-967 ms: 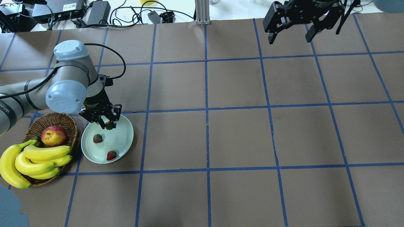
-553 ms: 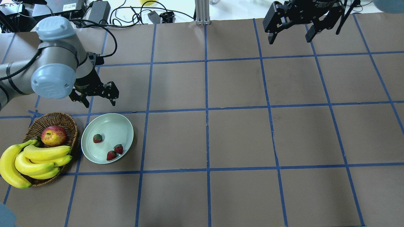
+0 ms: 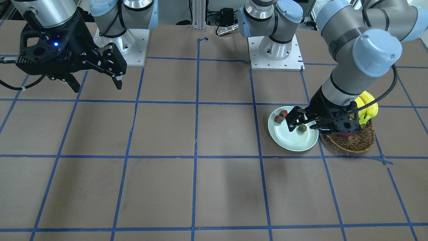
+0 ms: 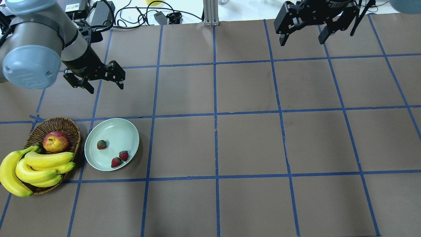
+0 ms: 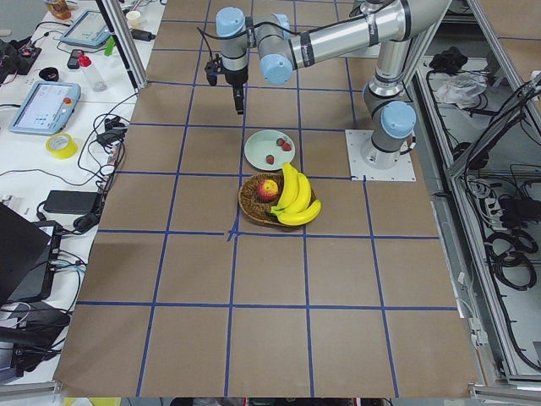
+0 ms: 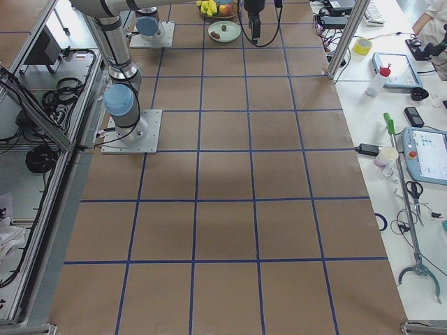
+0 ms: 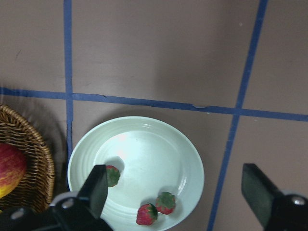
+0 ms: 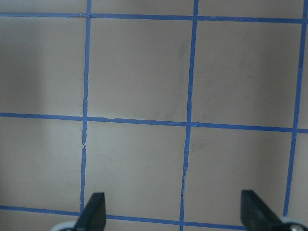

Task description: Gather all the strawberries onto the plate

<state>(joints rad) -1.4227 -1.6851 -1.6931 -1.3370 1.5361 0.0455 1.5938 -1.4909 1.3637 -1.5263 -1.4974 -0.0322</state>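
Note:
Three strawberries [image 4: 101, 144] [image 4: 124, 155] [image 4: 115, 162] lie in the pale mint-green plate [image 4: 122, 133] at the table's near left. Two of them lie side by side near its front rim. The left wrist view shows the plate [image 7: 144, 144] and the berries [image 7: 112, 175] [image 7: 166, 202] from above. My left gripper [image 4: 106, 89] is open and empty, raised beyond the plate's far side. My right gripper [image 4: 301, 41] is open and empty, high over the far right of the table, and its wrist view [image 8: 172, 196] shows only bare table.
A brown wicker basket [image 4: 56, 122] stands just left of the plate and holds a red-yellow apple [image 4: 56, 141] and a bunch of bananas [image 4: 36, 166]. Cables and power bricks [image 4: 102, 11] lie past the table's far edge.
My left gripper let go of the third strawberry over the plate, then rose and moved away toward the far side. That berry now lies beside another near the rim. The right arm has not moved.

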